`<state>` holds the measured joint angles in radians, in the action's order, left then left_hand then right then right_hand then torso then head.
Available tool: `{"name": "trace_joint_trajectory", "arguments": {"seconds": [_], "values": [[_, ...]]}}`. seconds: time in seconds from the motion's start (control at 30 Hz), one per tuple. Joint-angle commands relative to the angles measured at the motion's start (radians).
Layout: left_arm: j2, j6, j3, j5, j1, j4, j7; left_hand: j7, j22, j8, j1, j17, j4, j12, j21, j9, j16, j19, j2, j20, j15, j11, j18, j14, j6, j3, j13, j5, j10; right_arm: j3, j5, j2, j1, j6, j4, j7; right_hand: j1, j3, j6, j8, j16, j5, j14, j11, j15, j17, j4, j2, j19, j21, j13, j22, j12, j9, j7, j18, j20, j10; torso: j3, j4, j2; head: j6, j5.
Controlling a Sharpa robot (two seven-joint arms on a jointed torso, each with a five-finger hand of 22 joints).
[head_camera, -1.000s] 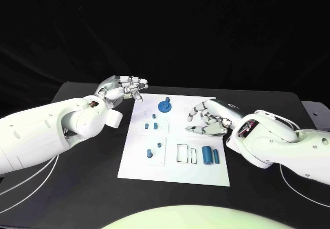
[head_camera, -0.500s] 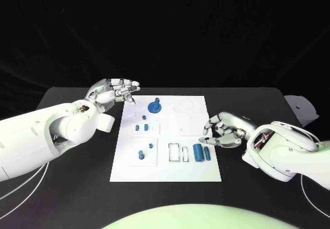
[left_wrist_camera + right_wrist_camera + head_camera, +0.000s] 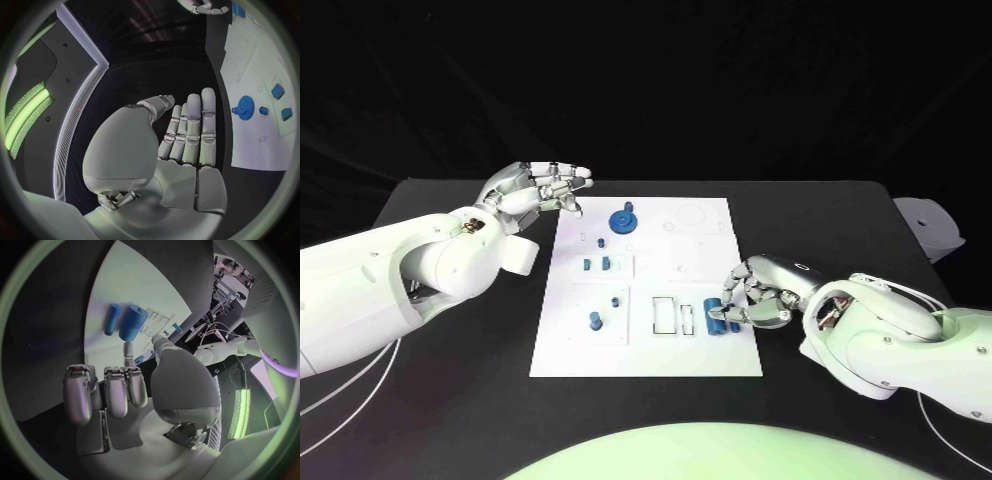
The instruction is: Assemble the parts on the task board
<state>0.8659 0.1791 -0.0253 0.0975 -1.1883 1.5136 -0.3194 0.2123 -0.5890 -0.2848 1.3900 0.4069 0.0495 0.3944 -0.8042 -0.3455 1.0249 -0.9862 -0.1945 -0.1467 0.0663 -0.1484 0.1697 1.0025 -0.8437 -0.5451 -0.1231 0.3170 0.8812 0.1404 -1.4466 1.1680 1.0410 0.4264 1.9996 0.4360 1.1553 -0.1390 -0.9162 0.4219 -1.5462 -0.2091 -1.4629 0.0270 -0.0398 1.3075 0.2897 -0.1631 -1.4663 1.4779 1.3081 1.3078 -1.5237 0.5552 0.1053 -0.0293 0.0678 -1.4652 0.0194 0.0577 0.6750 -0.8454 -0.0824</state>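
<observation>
Here you see the white task board (image 3: 646, 340) lying mid-desk (image 3: 473, 400). Your right hand (image 3: 759, 296) hovers at the board's right edge, fingers curled and empty, just beside the two blue cylinders (image 3: 721, 316). Your left hand (image 3: 540, 186) hangs off the board's far left corner, fingers bent inward, holding nothing. The blue gear (image 3: 625, 219) stands near the board's far edge.
</observation>
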Motion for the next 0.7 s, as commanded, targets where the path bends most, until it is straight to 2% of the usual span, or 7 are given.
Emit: {"name": "trace_joint_trajectory", "arguments": {"seconds": [0.03, 0.1, 0.37, 0.63, 0.7], "values": [[0.001, -0.017, 0.001, 0.001, 0.000, 0.005, -0.014, -0.003, -0.001, -0.006, -0.004, -0.001, -0.004, 0.006, -0.004, 0.001, -0.005, 0.009, 0.006, 0.000, -0.001, 0.000, 0.014, -0.008, -0.006, 0.002, 0.001, 0.000, -0.005, 0.000, -0.064, -0.012, -0.010, -0.023, -0.007, 0.054, -0.011, 0.006, -0.001, 0.006, -0.003, -0.006, -0.094, -0.006, -0.007, 0.189, 0.003, -0.002, -0.080, 0.005, 0.214, 0.240, 0.001, 0.001, -0.008, 0.012, -0.009, -0.068, -0.0005, -0.0007, 0.001, -0.002, 0.004], [0.002, -0.017, 0.001, 0.001, 0.000, 0.005, -0.014, -0.003, -0.001, -0.006, -0.004, -0.001, -0.004, 0.006, -0.004, 0.001, -0.005, 0.009, 0.006, 0.000, -0.001, 0.000, 0.014, -0.008, -0.006, 0.002, 0.001, 0.000, -0.005, 0.000, -0.072, -0.020, -0.015, -0.024, -0.012, 0.061, -0.012, 0.007, -0.002, 0.006, -0.003, -0.006, -0.094, -0.006, -0.007, 0.188, 0.003, -0.001, -0.080, 0.004, 0.211, 0.240, 0.003, 0.001, -0.008, 0.012, -0.009, -0.066, -0.0014, -0.0007, 0.001, -0.003, 0.005], [0.005, -0.019, 0.001, 0.001, 0.000, 0.006, -0.012, -0.003, -0.001, -0.007, -0.006, -0.001, -0.003, 0.007, -0.004, 0.001, -0.004, 0.010, 0.007, 0.000, -0.001, 0.000, 0.014, -0.008, -0.007, 0.002, 0.001, 0.000, -0.005, 0.000, -0.102, -0.038, -0.024, -0.030, -0.026, 0.079, -0.012, 0.009, -0.002, 0.006, -0.003, -0.006, -0.094, -0.006, -0.007, 0.186, 0.003, 0.000, -0.080, 0.004, 0.209, 0.240, 0.006, 0.001, -0.008, 0.012, -0.009, -0.064, -0.0003, -0.0005, 0.000, -0.007, 0.010], [0.008, -0.024, 0.001, 0.001, 0.000, 0.007, -0.009, -0.003, -0.001, -0.007, -0.006, -0.001, -0.003, 0.007, -0.004, 0.001, -0.004, 0.010, 0.007, 0.000, -0.001, 0.000, 0.014, -0.008, -0.007, 0.002, 0.001, 0.000, -0.005, 0.000, -0.125, -0.064, -0.031, -0.041, -0.044, 0.087, -0.015, 0.014, -0.004, 0.008, -0.002, -0.007, -0.093, -0.007, -0.007, 0.183, 0.003, 0.003, -0.079, -0.001, 0.205, 0.239, 0.009, 0.002, -0.009, 0.011, -0.009, -0.061, -0.0006, -0.0035, 0.000, -0.008, 0.016], [0.008, -0.025, 0.001, 0.001, 0.000, 0.007, -0.008, -0.004, -0.001, -0.008, -0.007, -0.002, -0.003, 0.008, -0.004, 0.001, -0.004, 0.010, 0.007, 0.000, -0.001, 0.000, 0.014, -0.008, -0.007, 0.003, 0.002, 0.000, -0.005, 0.000, -0.128, -0.073, -0.032, -0.045, -0.050, 0.088, -0.016, 0.017, -0.005, 0.008, -0.001, -0.007, -0.093, -0.008, -0.008, 0.183, 0.003, 0.004, -0.078, -0.001, 0.205, 0.238, 0.010, 0.002, -0.010, 0.011, -0.009, -0.061, -0.0005, -0.0028, 0.000, -0.009, 0.014]]}}
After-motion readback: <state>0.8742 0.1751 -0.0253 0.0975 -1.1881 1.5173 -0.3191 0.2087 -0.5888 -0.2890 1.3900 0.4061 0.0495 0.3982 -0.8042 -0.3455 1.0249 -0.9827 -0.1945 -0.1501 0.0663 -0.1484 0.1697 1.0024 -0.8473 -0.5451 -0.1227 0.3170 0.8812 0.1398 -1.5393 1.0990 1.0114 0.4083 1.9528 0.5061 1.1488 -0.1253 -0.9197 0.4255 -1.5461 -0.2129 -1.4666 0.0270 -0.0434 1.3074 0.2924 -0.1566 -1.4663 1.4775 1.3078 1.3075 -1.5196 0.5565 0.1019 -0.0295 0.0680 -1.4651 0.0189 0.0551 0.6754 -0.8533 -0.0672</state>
